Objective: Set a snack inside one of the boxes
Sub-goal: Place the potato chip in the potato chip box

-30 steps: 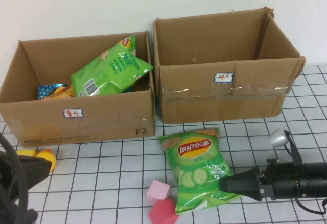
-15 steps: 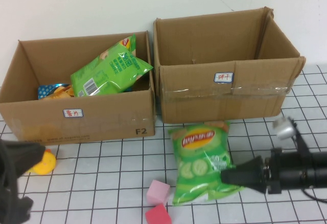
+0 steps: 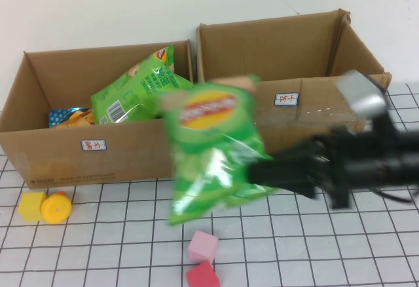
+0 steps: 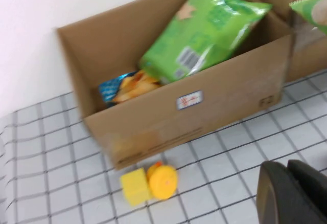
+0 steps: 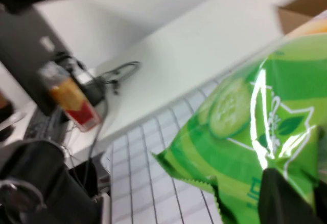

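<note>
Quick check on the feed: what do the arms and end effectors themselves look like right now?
The right arm is matte black and tubular, narrowing to a dark wedge-shaped right end effector, with a silvery-grey block mounted above and a thin black cable trailing below. The left end effector shows only as rounded black fingers. No markings are visible.

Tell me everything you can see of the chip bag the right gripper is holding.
The chip bag is glossy green foil with a red-and-yellow logo and cucumber-slice artwork. It hangs tilted in mid-air, off the table, in front of the two boxes. The right gripper is shut on its lower right edge. The left gripper sits apart, high over the table.
</note>
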Motion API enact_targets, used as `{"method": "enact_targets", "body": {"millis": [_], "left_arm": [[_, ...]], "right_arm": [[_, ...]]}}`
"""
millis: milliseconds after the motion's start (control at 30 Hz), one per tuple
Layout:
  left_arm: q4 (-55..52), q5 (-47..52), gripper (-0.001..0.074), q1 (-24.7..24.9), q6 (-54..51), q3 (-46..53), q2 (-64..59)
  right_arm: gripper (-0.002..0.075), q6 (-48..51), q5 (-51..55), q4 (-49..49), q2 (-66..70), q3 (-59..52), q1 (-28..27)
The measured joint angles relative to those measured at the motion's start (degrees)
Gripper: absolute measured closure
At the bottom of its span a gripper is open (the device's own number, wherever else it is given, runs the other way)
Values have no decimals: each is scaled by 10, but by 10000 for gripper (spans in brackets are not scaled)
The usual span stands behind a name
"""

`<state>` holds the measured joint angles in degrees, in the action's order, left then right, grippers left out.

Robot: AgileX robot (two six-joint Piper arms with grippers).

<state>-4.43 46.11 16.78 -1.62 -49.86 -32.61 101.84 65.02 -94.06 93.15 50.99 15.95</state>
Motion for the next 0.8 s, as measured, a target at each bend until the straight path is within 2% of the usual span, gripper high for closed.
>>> {"method": "enact_targets", "body": {"millis": [167,267,467,800], "left_arm": [[-17,27,736,0,46,9,32],[-18,50,736,0,55,22,48],[-28,71,736,0,61,61,73],[-54,82,737,0,66,68,90]], "right_arm": [[719,-44,-110,0,11,120,80],[719,-69,-157,-1,44,205,110],[719,-117,-181,-8,163,373,132],[720,-192,-190,-8,365,626,152]]}}
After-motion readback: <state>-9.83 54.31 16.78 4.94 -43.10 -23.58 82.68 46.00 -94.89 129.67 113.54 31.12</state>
